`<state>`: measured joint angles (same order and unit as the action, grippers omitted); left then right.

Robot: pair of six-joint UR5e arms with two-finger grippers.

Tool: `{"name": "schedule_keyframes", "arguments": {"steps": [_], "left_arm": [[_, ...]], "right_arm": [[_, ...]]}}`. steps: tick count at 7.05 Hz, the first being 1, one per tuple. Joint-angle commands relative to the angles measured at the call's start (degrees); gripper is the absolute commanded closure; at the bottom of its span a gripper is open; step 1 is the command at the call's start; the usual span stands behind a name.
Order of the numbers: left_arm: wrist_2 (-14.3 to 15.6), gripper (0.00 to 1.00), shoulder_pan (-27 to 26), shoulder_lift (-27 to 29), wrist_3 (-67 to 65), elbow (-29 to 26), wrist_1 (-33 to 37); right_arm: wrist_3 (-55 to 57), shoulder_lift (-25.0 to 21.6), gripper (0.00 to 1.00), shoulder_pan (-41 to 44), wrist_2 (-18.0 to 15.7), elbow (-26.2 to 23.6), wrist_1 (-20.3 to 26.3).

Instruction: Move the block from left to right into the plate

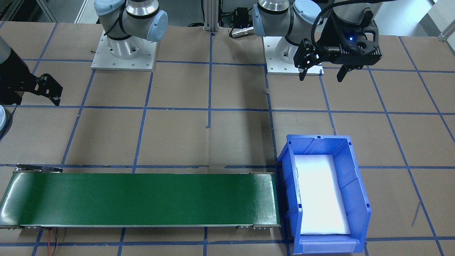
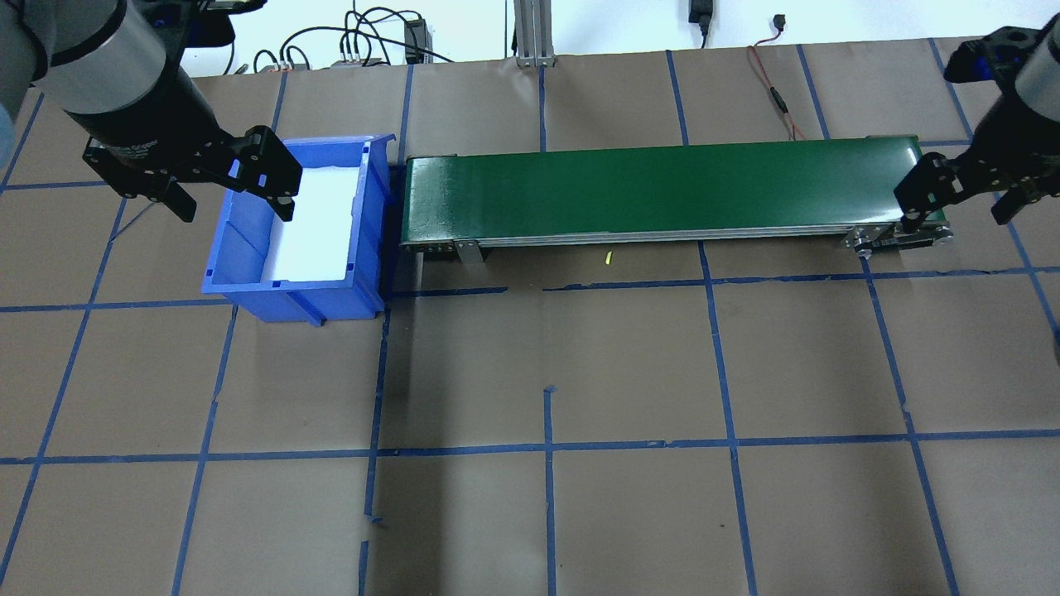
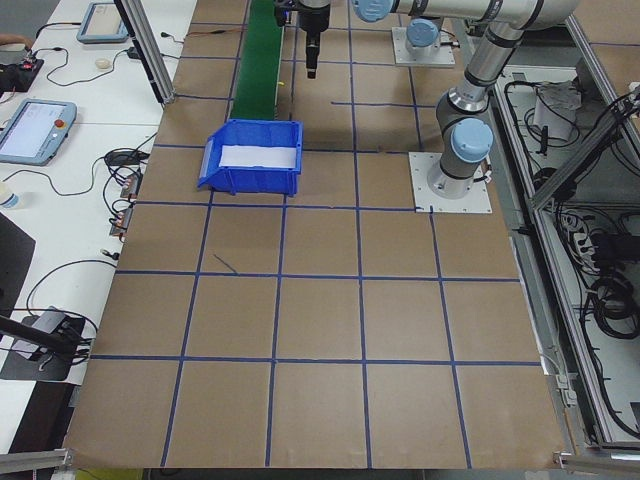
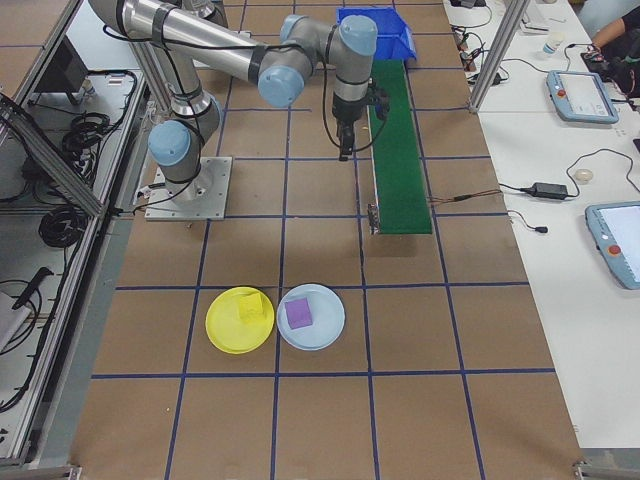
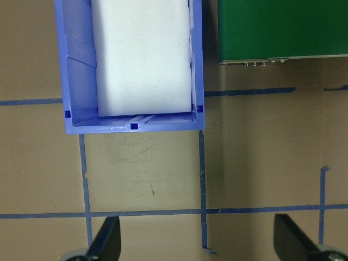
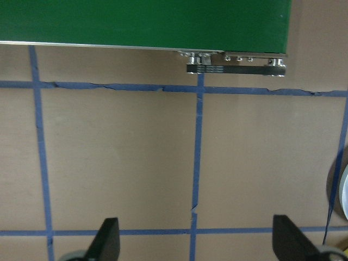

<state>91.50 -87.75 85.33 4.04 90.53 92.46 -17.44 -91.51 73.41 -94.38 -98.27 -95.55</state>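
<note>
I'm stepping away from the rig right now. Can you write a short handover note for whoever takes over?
Left gripper: open, empty, hovering beside the blue bin.
Right gripper: open, empty, near the far end of the green conveyor belt.
Yellow block lies on the yellow plate; purple block lies on the light blue plate.
The bin holds only white padding; the belt is bare.
No block is in hand; both already sit in plates.

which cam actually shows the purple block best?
Exterior right: only there does the purple block show, lying on the light blue plate beside the yellow plate. The right wrist view catches only a plate rim at its edge; the other views miss the block entirely.
</note>
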Motion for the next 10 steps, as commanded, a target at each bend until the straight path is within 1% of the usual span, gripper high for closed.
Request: {"name": "schedule_keyframes", "arguments": {"steps": [1,2,3,4,7,9,10], "left_arm": [[0.0,0.0,0.0,0.0,0.0,0.0,0.0],[0.0,0.0,-0.1,-0.1,0.0,0.0,0.0],[0.0,0.0,0.0,-0.1,0.0,0.0,0.0],[0.0,0.0,-0.1,-0.1,0.0,0.0,0.0],[0.4,0.0,-0.1,-0.1,-0.7,-0.3,0.1],[0.8,0.0,-0.2,-0.3,-1.8,-1.0,3.8],[0.7,0.0,-0.5,-0.3,-4.3,-0.8,3.8]], "right_arm": [[12.7,-3.3,0.0,10.7,2.8,2.5,5.5],[16.5,-4.1,0.0,14.4,5.8,2.5,5.7],[20.0,-4.1,0.0,16.9,4.7,2.0,5.7],[20.1,-4.1,0.0,17.6,3.0,1.9,5.8],[20.8,-4.2,0.0,18.0,3.0,1.4,6.1],[20.8,-4.2,0.0,18.0,3.3,0.6,6.1],[20.8,-4.2,0.0,18.0,3.2,0.6,6.1]]}}
